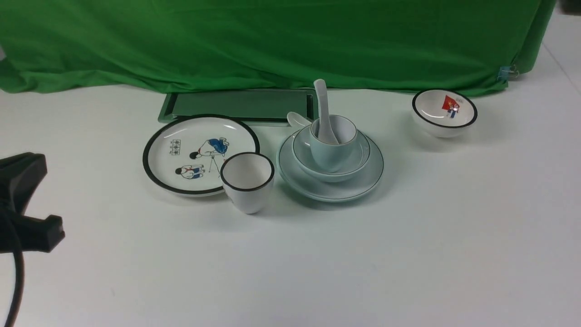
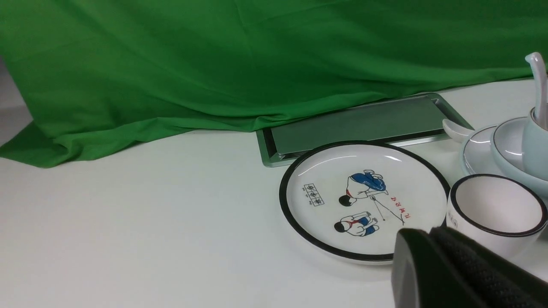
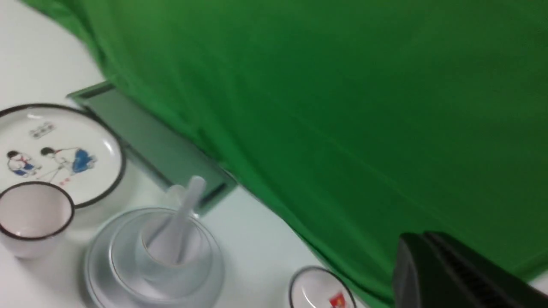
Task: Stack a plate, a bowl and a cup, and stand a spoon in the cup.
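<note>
You'll find the clearest writing on the black-rimmed plate (image 2: 317, 222) at centre left: a small boxed label (image 2: 314, 194) of dark characters and, further right on it, a short line of red characters (image 2: 399, 208). Neither is sharp enough to read.

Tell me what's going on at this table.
The stack looks finished: the pale blue-green glossy round plate carries the wide shallow blue-green bowl, the small handleless blue-green cup stands in the bowl, and the glossy white ceramic soup spoon stands in the cup, handle up. Nothing is being handled: the left gripper and right gripper are both shut, empty and clear of the stack. The black-rimmed cartoon plate, black-rimmed white cup and small red-picture bowl sit unstacked nearby.
</note>
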{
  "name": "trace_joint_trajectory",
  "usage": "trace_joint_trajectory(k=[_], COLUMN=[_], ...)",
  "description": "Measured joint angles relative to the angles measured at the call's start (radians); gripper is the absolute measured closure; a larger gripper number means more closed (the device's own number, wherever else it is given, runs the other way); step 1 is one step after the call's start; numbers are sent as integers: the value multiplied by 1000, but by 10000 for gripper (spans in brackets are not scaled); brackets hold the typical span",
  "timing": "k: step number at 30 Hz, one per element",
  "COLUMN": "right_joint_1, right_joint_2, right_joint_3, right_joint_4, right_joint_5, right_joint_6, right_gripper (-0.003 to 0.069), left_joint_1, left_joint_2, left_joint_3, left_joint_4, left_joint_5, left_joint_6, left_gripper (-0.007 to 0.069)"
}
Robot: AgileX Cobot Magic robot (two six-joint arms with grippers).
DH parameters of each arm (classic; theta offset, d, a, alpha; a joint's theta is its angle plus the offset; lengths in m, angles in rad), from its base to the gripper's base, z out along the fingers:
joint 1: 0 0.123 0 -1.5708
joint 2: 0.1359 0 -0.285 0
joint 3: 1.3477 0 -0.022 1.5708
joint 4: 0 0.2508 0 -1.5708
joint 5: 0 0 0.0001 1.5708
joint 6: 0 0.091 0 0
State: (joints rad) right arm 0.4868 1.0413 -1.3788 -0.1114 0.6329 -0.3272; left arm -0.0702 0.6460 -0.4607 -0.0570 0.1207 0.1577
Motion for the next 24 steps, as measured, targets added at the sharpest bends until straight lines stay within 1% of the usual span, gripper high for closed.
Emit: trace_joint_trajectory(k=[2, 5, 6, 7, 8, 9, 11, 13, 15, 18, 19, 20, 21, 22, 24], right_joint_1=[0, 0, 0, 0, 0, 0, 0, 0, 0, 0, 0, 0, 0, 0, 0], right_joint_2=[-115, -266, -324, -324, -392, -392, -457, -477, -478, -478, -478, -478, -483, -493, -517], right_joint_3=[126, 340, 435, 451, 583, 597, 766, 860, 921, 980, 999, 999, 1001, 1003, 1006], right_joint_4=[-8, -13, -14, -14, -14, -14, -14, -14, -15, -16, -17, -18, -24, -47, -108], right_joint_5=[-24, -107, -150, -157, -222, -222, -291, -316, -321, -296, -227, -218, -175, -131, -103], right_joint_6=[23, 58, 94, 94, 161, 161, 249, 293, 327, 341, 354, 357, 372, 413, 471], right_gripper=[650, 650, 649, 649, 649, 649, 645, 645, 645, 643, 643, 643, 646, 650, 652], left_joint_1=[0, 0, 0, 0, 0, 0, 0, 0, 0, 0, 0, 0, 0, 0, 0], left_joint_2=[0, 0, 0, 0, 0, 0, 0, 0, 0, 0, 0, 0, 0, 0, 0], left_joint_3=[0, 0, 0, 0, 0, 0, 0, 0, 0, 0, 0, 0, 0, 0, 0], left_joint_4=[5, 6, 7, 7, 7, 7, 7, 7, 7, 7, 7, 7, 7, 7, 7], left_joint_5=[0, 0, 0, 0, 0, 0, 0, 0, 0, 0, 0, 0, 0, 0, 0], left_joint_6=[0, 0, 0, 0, 0, 0, 0, 0, 0, 0, 0, 0, 0, 0, 0], left_gripper=[656, 656, 656, 656, 656, 656, 656, 656, 656, 656, 655, 655, 655, 655, 655])
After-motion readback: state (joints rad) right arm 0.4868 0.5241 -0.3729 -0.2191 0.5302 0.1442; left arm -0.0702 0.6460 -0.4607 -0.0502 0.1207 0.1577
